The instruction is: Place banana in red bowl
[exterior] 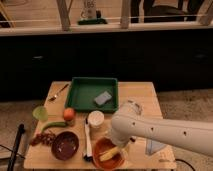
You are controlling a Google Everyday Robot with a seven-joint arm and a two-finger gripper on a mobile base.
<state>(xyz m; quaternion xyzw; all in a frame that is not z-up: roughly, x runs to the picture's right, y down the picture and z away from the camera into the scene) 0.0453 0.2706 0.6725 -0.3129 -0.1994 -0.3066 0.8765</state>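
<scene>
The pale-yellow banana (109, 154) lies inside the shiny orange-red bowl (96, 150) at the front middle of the wooden table. My gripper (123, 145) is at the end of the white arm that comes in from the right. It hangs over the bowl's right rim, right at the banana's upper right end. I cannot tell whether it is touching the banana.
A dark maroon bowl (56, 145) stands left of the red bowl, with a white-handled utensil (88, 137) between them. A white cup (95, 119), an orange (69, 114), a green pepper (54, 125), grapes (42, 138), a green cup (40, 113), a fork (58, 93) and a green tray (76, 95) holding a grey sponge (103, 98) are behind.
</scene>
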